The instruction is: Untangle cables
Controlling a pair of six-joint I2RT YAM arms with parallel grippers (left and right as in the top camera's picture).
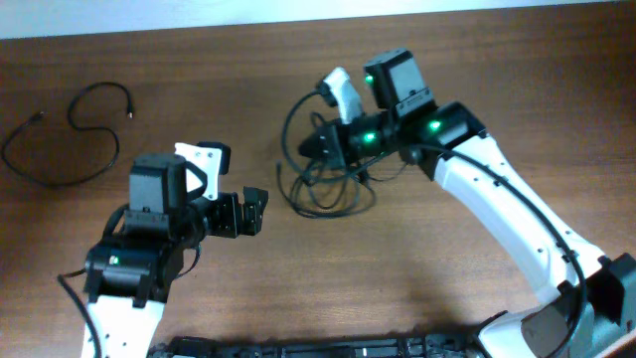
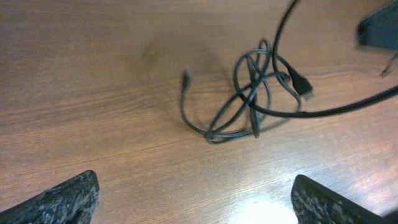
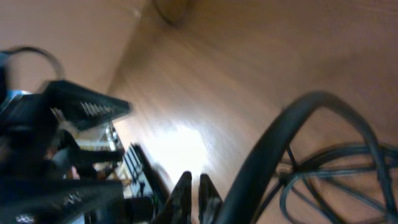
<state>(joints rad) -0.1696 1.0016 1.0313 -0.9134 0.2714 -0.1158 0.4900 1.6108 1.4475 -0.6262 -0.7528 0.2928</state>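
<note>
A tangle of thin black cables [image 1: 323, 187] lies on the wooden table at the centre; it also shows in the left wrist view [image 2: 252, 99] and the right wrist view [image 3: 336, 174]. My right gripper [image 1: 316, 145] sits at the tangle's top edge, its fingers [image 3: 194, 186] pressed together, and the arm's own camera cable loops beside it. My left gripper [image 1: 254, 211] is open and empty just left of the tangle, its fingers [image 2: 199, 199] wide apart. A separate loose cable [image 1: 70, 139] lies at the far left.
A small plug end [image 2: 185, 76] of one cable lies left of the tangle. A larger plug [image 2: 303, 85] lies on its right side. The right arm's dark gripper body [image 2: 379, 28] shows at the top right of the left wrist view.
</note>
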